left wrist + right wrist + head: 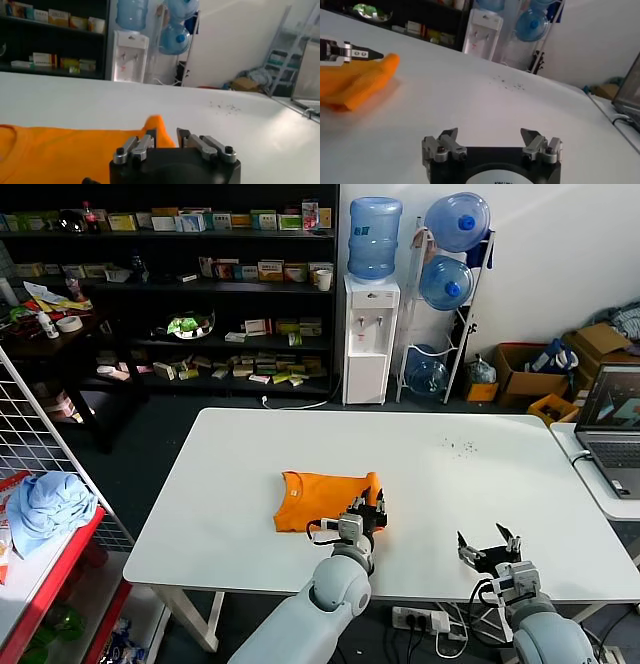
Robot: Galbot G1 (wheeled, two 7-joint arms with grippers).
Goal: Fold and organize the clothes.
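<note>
- The orange T-shirt [325, 502] lies folded into a compact, roughly rectangular bundle on the white tabletop [480, 484], near its front-middle; we judge the folding largely done, with only a final tidy or placing left.
- Its long axis runs across the tabletop, left to right; the collar end looks to be on the left, and a small corner of cloth sticks up at the right end.
- Our left gripper [366, 511] sits at the shirt's right, near edge. In the left wrist view its jaws stand partly apart, a narrow gap between them, with the raised orange corner just ahead of the tips. We see no cloth pinched between them, so we judge that they have hold of nothing.
- Our right gripper [489, 545] rests over bare tabletop, well apart from the shirt to its right, jaws spread wide and holding nothing.
- A light blue cloth bundle [45, 504] lies on the red rack at the far left, no part of this job.
- What remains, in our judgement: withdrawing the left arm and checking the bundle stays neat.
</note>
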